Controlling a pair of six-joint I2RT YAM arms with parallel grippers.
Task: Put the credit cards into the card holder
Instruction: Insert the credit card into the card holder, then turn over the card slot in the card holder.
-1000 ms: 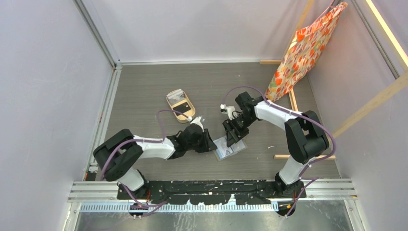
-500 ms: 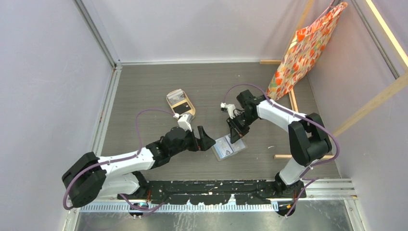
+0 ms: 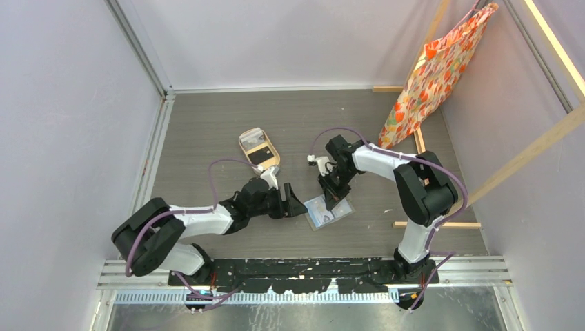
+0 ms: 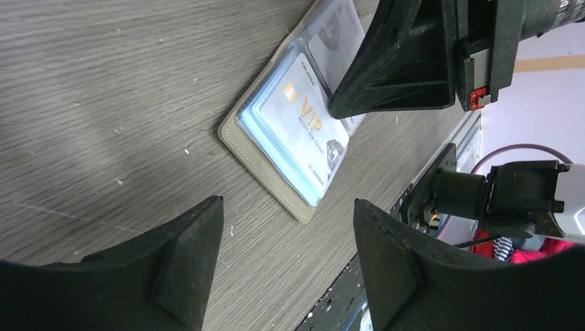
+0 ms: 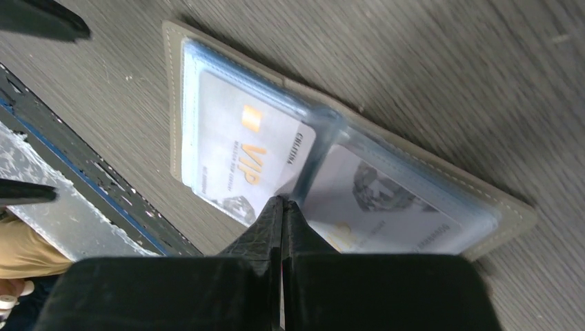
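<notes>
The card holder [image 3: 328, 212] lies open on the table, grey-brown with bluish clear sleeves. A white credit card marked VIP [image 5: 247, 157] sits in one sleeve and a pale card [image 5: 386, 207] in the other. My right gripper [image 5: 283, 201] is shut, and its tips rest on the fold between the two sleeves. Just left of the holder's edge [image 4: 259, 160], my left gripper [image 4: 288, 201] is open, low over bare table and holding nothing. A dark card [image 3: 260, 154] lies in the tan tray [image 3: 243, 141].
The tan oval tray stands behind the left gripper [image 3: 293, 200]. A patterned cloth bag [image 3: 431, 69] hangs from a wooden frame at the back right. Wooden slats [image 3: 434, 224] lie on the floor to the right. A black rail [image 3: 310, 265] runs along the near edge.
The right gripper has closed and brought its tips down onto the holder's fold. The left gripper has opened wide and its arm has shifted, staying just left of the holder.
</notes>
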